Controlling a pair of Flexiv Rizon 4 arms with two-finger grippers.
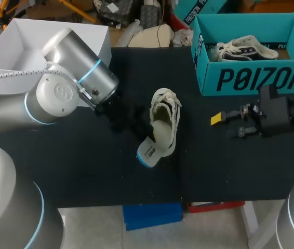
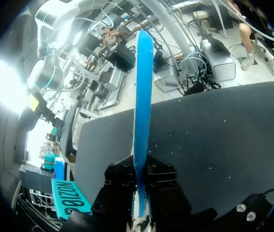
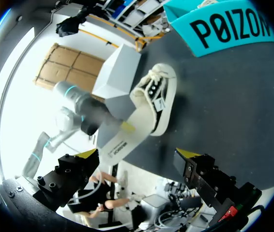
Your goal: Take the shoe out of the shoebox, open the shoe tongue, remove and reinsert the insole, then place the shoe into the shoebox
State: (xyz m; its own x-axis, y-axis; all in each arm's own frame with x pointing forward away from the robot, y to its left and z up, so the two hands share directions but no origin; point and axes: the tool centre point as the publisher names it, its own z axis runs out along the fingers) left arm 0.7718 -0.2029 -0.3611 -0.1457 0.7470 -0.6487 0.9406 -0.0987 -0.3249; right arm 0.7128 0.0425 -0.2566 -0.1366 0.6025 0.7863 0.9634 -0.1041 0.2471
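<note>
The shoe (image 1: 166, 111) is located at the middle of the table (image 1: 84, 171), toe toward the far edge and heel toward the near edge. The insole (image 1: 149, 150), blue on its underside, projects from the shoe opening past the heel. The left gripper (image 2: 139, 176) is pressed onto the insole from both sides, the insole being seen edge-on between its fingers. The right gripper (image 3: 138, 155) is positioned toward the right edge of the table, clear of the shoe, with its fingers spread and nothing between them. The teal shoebox (image 1: 256, 78) is set at the far right corner and contains a second shoe (image 1: 245, 48). A white box (image 1: 32, 41) is set at the far left corner.
</note>
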